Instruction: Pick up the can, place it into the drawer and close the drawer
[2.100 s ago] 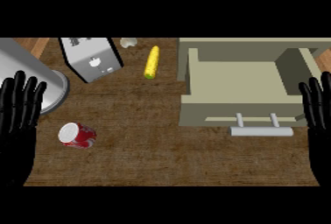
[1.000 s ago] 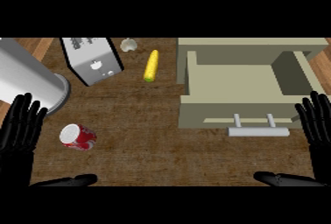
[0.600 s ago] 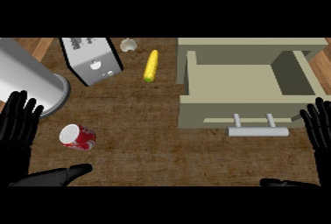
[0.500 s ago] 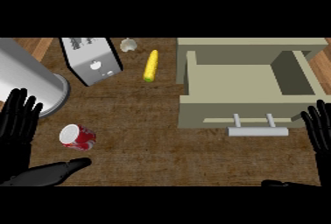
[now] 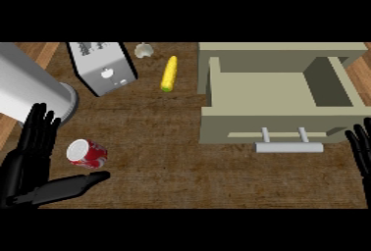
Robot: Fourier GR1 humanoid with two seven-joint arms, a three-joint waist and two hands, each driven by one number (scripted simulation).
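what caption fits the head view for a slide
Left hand open beside the red can; drawer stands open at right.

Only one view is given, head cam, shot from above and tilted steeply down onto the counter [image 5: 188, 171]. It's framed pretty close: the drawer [image 5: 261, 93] is caught upper right, and the left hand [image 5: 25, 162] and right hand [image 5: 360, 149] are cut off by the lower corners.

Left hand [image 5: 27, 162], right hand [image 5: 360, 153]: matte black, long slender fingers; left thumb thick, tapered.
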